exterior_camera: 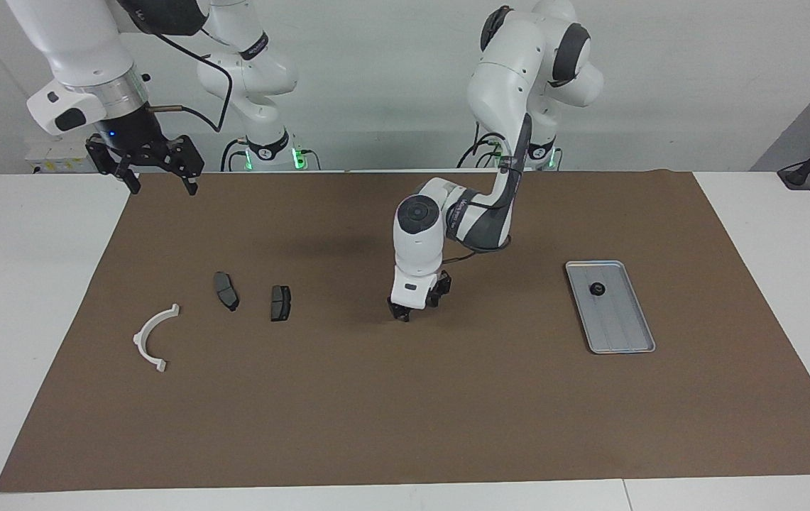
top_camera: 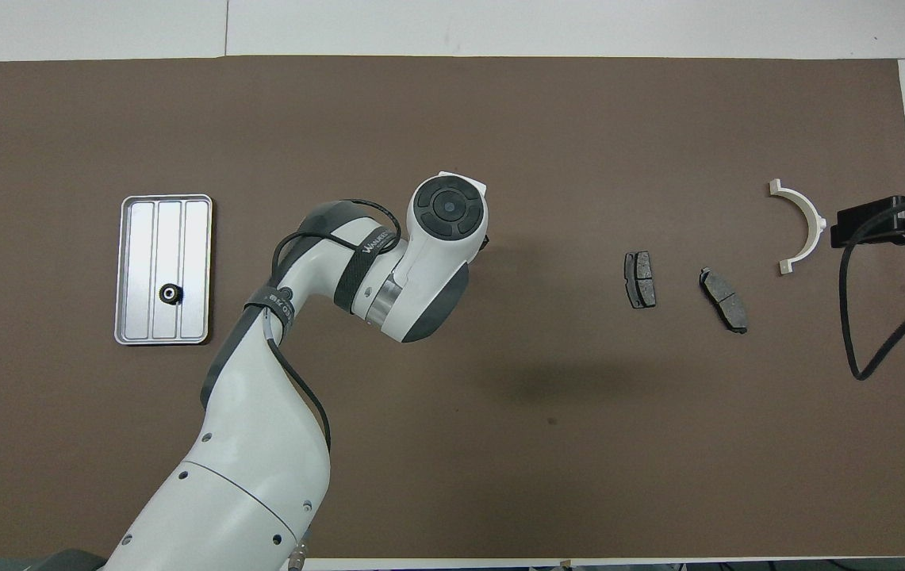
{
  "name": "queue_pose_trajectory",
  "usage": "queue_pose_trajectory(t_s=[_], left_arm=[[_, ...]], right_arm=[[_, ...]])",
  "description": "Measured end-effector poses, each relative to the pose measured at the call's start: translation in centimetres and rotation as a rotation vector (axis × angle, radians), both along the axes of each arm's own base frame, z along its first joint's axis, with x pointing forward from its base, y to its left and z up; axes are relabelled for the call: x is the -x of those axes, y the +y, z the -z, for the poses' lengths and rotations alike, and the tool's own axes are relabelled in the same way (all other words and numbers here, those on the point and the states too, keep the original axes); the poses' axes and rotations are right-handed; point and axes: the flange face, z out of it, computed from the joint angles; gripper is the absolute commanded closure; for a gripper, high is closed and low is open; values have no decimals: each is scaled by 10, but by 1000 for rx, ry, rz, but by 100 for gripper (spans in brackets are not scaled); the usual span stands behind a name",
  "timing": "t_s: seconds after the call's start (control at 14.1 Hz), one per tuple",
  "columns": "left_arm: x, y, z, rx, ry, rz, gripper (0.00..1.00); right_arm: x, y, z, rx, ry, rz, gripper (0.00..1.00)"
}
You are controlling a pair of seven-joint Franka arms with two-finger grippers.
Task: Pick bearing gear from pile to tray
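Observation:
The silver tray [exterior_camera: 621, 333] [top_camera: 143, 238] lies toward the left arm's end of the mat, with one small black bearing gear [exterior_camera: 597, 289] [top_camera: 170, 293] on it. The pile is a white plastic arc [exterior_camera: 151, 338] [top_camera: 803, 224] and two dark pads [exterior_camera: 226, 290] [exterior_camera: 280, 302] [top_camera: 640, 279] [top_camera: 723, 299] toward the right arm's end. My left gripper [exterior_camera: 417, 306] hangs low over the middle of the mat, fingertips apart, and I see nothing between them. In the overhead view its wrist hides it. My right gripper [exterior_camera: 161, 183] is raised high and open, holding nothing, over the mat's edge beside the arc.
A brown mat [exterior_camera: 405, 426] covers most of the white table. The right arm's black cable [top_camera: 857, 317] dangles over the mat's edge near the arc. No loose gear shows on the mat among the pile's parts.

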Motion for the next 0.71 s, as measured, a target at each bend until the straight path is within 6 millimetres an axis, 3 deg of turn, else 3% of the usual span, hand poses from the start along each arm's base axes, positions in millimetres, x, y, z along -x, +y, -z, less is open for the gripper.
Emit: queue_pose_trajectory(t_s=[0.14,0.36,0.71], left_arm=[[2,-2,0,0,0,-5,25],[5,-6,-1,1,-1,-7,43],[8,-4,-2,3,-1,-8,66]], right_arm=[[0,4,0,0,-1,-7,0],[0,5,1,0,1,-9,0],[2,3,2,0,16,-7,0]])
